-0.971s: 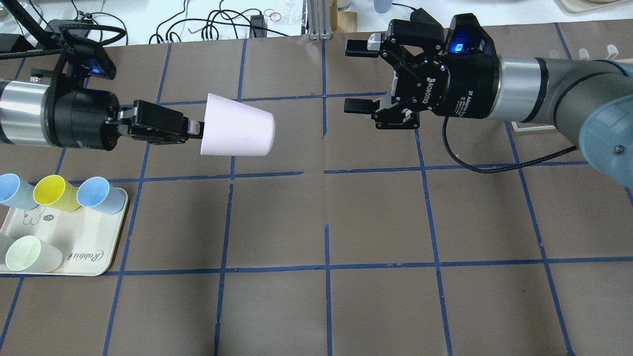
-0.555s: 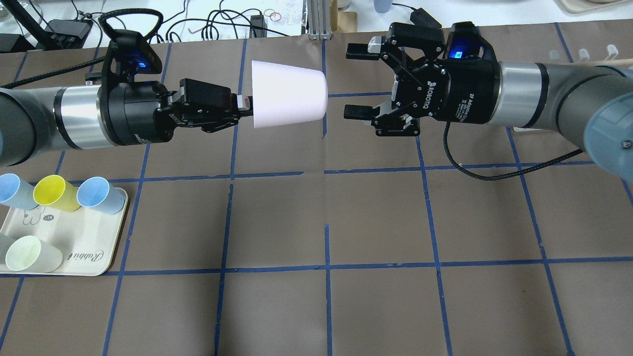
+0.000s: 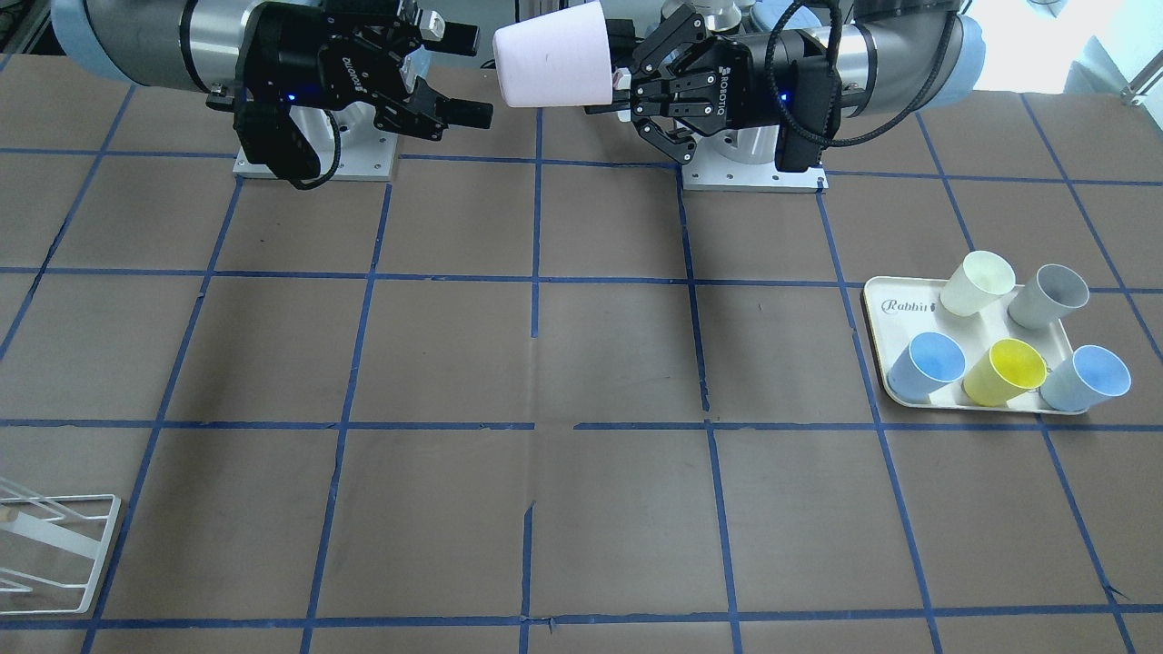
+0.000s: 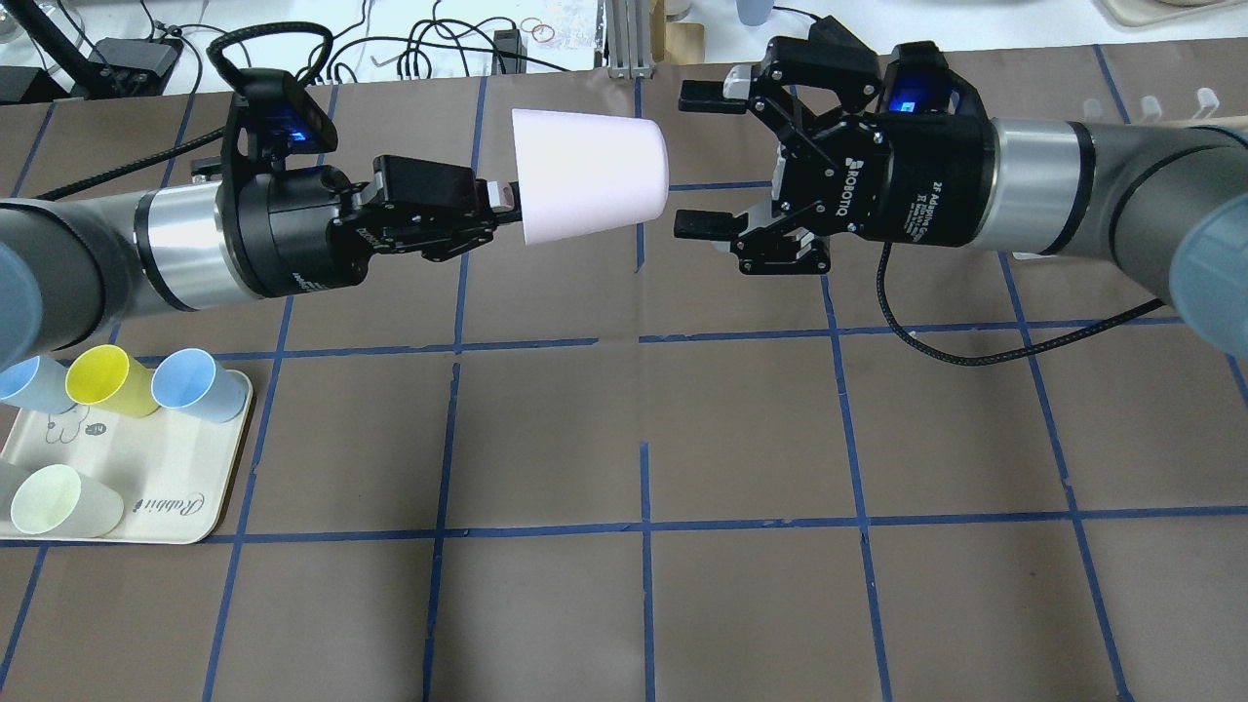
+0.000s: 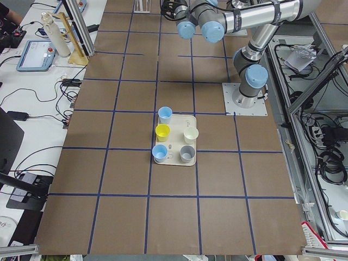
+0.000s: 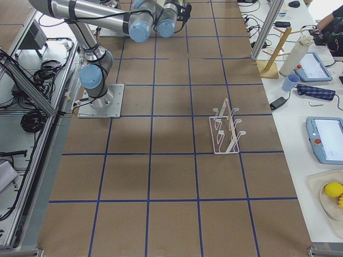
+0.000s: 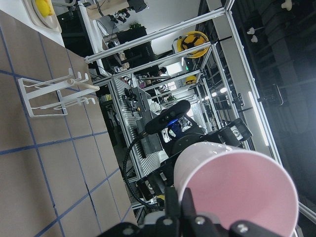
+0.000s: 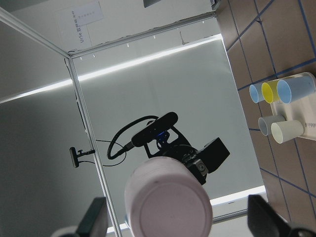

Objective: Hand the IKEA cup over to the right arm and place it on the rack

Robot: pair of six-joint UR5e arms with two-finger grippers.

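At the lower left of the overhead view, nearest the camera, a cream tray marked "Rabbit" lies on the table, which is brown with a grid of blue tape. Five cups are on the tray. A cream-yellow cup and a grey cup are on the near side. Farther back, a yellow cup sits between two blue cups.

Farther back again, across the upper part of the frame, both arms reach in above the table. The left tool comes from the left edge and is pinched narrow on the rim of the IKEA cup, with the cup's wall between its fingers. The cup is held in the air on its side at the upper middle of the frame. Its mouth faces the left tool and its narrower base points toward the right of the frame.

The right arm comes in from the right edge. The right tool is spread wide, one finger toward the top of the frame and one lower. Its tips are just short of the cup's base and do not touch it. In the right wrist view the base sits low in the middle, between the fingers at the lower corners.

Farthest, the rack stands on the table right of centre in the right side view, well apart from both tools. In the overhead view only its pegs show, at the upper right behind the right arm. Beyond the table's far edge, black cables lie along the top of the frame.
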